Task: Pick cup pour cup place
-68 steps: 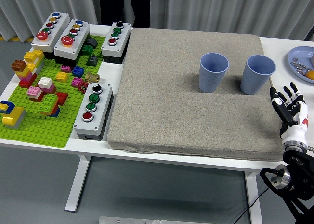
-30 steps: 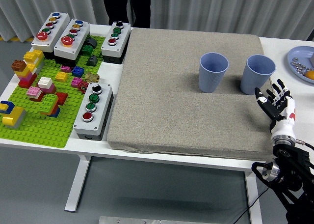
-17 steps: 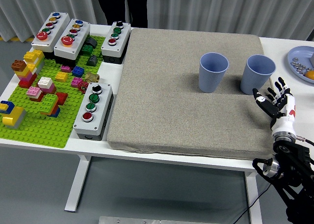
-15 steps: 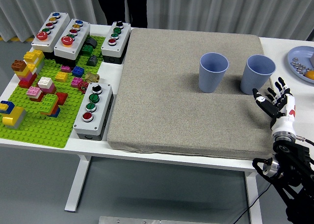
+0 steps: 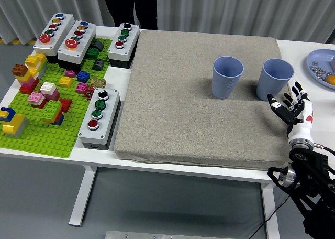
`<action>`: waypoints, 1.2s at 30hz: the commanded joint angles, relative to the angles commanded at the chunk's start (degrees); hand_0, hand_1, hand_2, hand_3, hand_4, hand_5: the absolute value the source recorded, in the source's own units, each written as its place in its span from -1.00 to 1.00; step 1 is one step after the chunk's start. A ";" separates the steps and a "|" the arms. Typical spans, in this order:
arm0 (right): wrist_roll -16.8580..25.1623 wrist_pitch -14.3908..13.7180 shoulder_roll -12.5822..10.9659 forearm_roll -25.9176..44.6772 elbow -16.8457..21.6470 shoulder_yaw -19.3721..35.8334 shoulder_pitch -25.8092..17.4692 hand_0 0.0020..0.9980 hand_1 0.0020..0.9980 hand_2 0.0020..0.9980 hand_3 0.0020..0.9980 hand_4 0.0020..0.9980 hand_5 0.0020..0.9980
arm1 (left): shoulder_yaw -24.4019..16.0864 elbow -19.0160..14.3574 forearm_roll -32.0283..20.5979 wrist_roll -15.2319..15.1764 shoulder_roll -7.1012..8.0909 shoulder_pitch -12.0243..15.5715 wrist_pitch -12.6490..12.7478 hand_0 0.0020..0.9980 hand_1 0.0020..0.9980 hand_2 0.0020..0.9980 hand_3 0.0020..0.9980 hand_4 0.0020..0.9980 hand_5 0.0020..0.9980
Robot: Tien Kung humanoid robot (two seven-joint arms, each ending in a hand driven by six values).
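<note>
— Where are the cups?
— Both blue ones stand upright on the grey mat (image 5: 199, 97): left cup (image 5: 227, 77), right cup (image 5: 275, 79)

— And the right hand (image 5: 294, 109)?
— Just beside the right cup, fingers (image 5: 286, 98) spread, holding nothing

Two blue-grey cups, both upright, open mouths up, standing on the grey mat. Left cup (image 5: 227, 77) sits near the mat's middle-right; right cup (image 5: 275, 79) stands beside it, apart, near the mat's right edge.
</note>
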 joint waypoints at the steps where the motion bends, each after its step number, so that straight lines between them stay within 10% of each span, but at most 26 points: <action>1: -0.01 0.00 0.03 0.00 -0.04 -0.06 0.07 0.80 0.64 0.84 0.84 0.75 -0.34 | 0.01 0.00 -0.01 0.00 0.00 -0.01 0.00 0.49 0.62 0.69 0.53 0.02 0.92; 36: -0.51 0.00 0.58 0.35 -2.72 -0.92 3.51 0.90 0.69 0.92 0.86 0.78 -0.32 | 0.61 0.00 -0.62 -0.10 -0.16 -0.42 -0.06 0.50 0.62 0.69 0.52 0.02 0.93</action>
